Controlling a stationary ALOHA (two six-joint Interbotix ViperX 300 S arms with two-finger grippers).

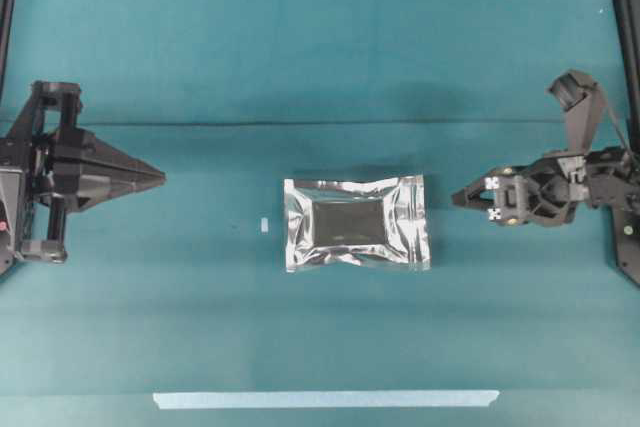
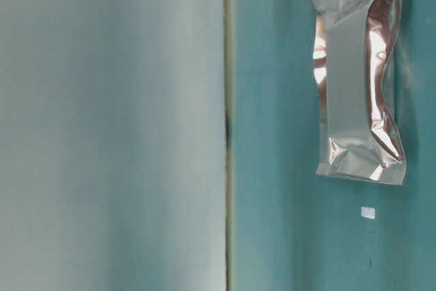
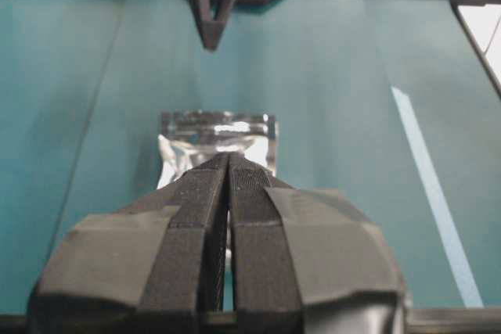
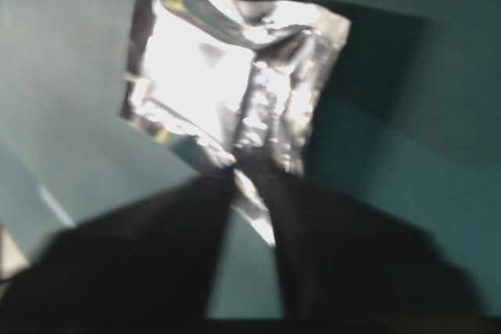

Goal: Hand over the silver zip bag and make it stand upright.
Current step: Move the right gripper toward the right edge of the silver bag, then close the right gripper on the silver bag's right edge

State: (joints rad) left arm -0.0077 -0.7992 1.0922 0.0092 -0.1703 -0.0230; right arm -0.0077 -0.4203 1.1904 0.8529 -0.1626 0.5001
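- The silver zip bag [image 1: 356, 222] is seen lying flat on the teal table [image 1: 320, 67], near the middle of the overhead view, between the two arms and touched by neither.
- A darker grey centre panel is shown on the bag, framed by shiny crinkled sealed edges.
- The left gripper [image 1: 160, 178] is found at the left edge of the overhead view, pointed toward the bag and well apart from it.
- In the left wrist view the left gripper [image 3: 228, 163] is seen clenched, its two black fingers [image 3: 196, 217] pressed together with nothing between them; the bag [image 3: 218, 134] is partly hidden behind the tips.
- The right gripper [image 1: 472, 198] is placed at the right side of the overhead view, aimed at the bag's right edge, near it with a gap of bare table left between.
- In the right wrist view, which is blurred, the right gripper [image 4: 252, 174] is shown with its jaws parted by a narrow gap, nothing being grasped; the bag [image 4: 227, 76] is seen ahead of the tips.
- A small white tape scrap [image 1: 264, 226] is noted on the table just left of the bag, apart from it.
- A long pale tape strip [image 1: 325, 399] is laid along the lower part of the overhead view, well apart from the bag.
- In the table-level view the bag [image 2: 357, 80] and the scrap [image 2: 368, 212] are shown, with no gripper in the frame.
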